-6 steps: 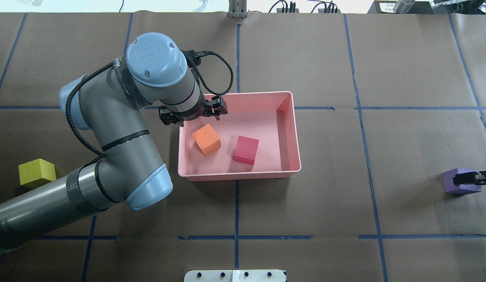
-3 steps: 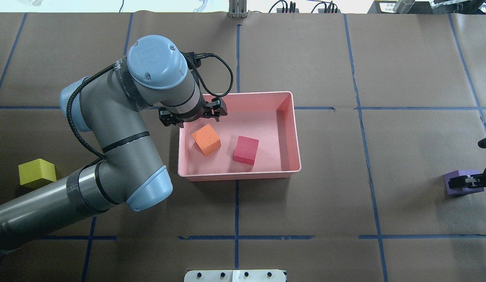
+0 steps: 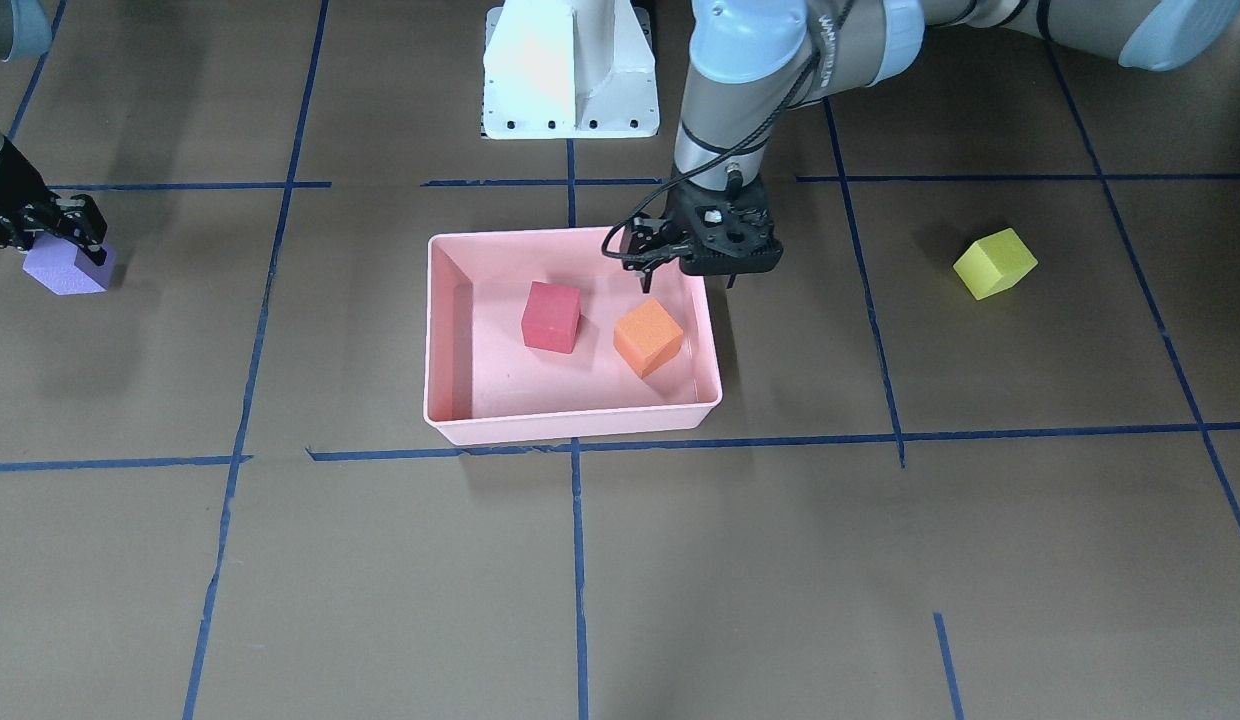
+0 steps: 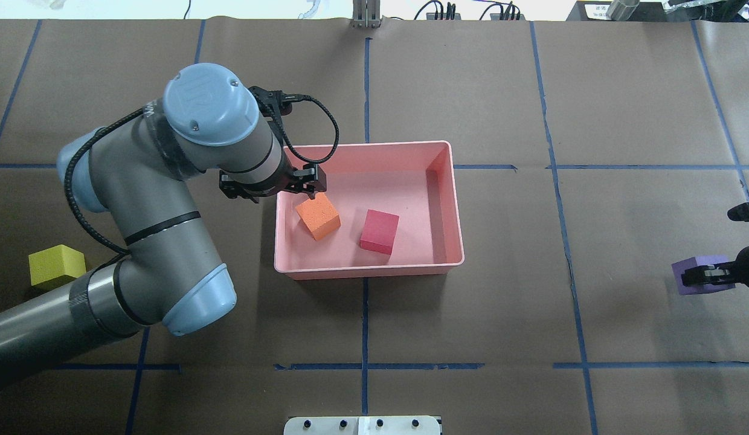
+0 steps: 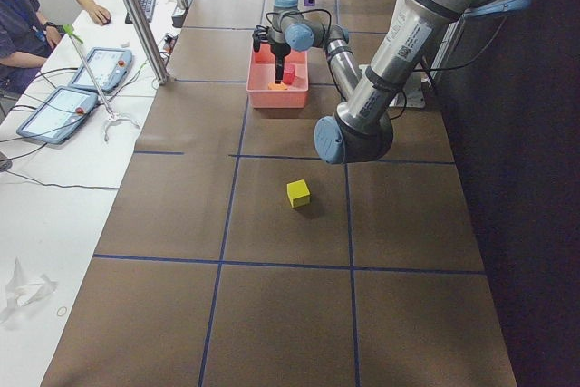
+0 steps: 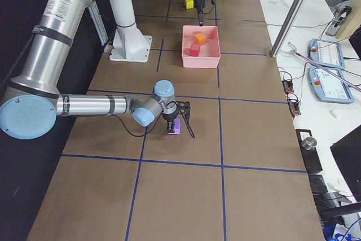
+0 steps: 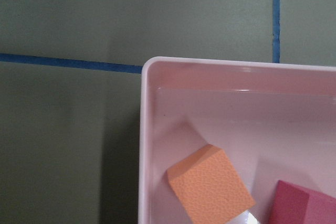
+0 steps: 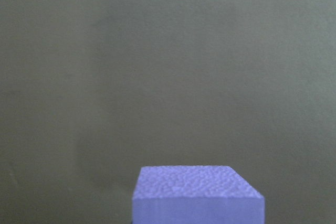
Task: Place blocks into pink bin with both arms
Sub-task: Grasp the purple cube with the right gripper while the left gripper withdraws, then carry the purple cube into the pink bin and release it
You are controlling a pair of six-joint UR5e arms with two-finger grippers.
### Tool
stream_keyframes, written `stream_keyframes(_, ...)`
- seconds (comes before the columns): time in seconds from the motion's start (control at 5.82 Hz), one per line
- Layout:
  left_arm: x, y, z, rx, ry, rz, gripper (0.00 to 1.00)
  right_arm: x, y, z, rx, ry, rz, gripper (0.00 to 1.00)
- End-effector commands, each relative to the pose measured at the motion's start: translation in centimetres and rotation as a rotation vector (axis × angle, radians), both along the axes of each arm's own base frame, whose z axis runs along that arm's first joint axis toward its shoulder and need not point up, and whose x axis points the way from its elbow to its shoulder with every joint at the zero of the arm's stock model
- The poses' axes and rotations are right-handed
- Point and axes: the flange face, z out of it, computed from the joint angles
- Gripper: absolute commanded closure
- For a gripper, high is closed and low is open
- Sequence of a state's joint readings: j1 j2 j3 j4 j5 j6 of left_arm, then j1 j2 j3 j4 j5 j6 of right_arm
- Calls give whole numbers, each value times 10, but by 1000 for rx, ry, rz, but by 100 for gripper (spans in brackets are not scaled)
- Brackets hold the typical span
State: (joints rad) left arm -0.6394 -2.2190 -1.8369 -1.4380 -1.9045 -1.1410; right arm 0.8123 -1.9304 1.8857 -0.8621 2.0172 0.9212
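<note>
- Left gripper [image 3: 686,282], fingers spread and holding nothing, hangs over the upper-right corner of the pink bin [image 3: 576,429] at the centre of the front-facing view.
- Orange block [image 3: 648,336] and red block [image 3: 551,316] lie inside the bin, close but not touching, with the orange one nearer that gripper.
- Right gripper [image 4: 702,277] pinches the purple block [image 4: 691,266] at the far right edge of the overhead view, well apart from the bin.
- Yellow-green block [image 4: 56,264] sits on the brown table [image 4: 531,241] at the overhead view's left edge.
</note>
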Motion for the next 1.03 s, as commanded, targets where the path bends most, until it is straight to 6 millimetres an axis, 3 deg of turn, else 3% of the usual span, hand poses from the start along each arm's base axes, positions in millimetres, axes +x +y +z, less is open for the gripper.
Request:
stream_keyframes(0.0,-73,0,35,110,-65,151,0,-23,-23,-87,24,-35,3,65)
stream_keyframes(0.34,-170,16,117,187,-143,239,0,-72,-74,-212,-20,-73,53,65)
stream_keyframes(0.52,-201,19,150,195,-173,252,0,-101,-95,-281,-60,-74,74,65)
stream_keyframes(0.69,-225,28,186,199,-144,259,0,-142,-98,-355,-105,-44,58,65)
stream_keyframes(0.86,-247,43,222,210,-138,245,0,-170,-107,-398,-146,-49,82,65)
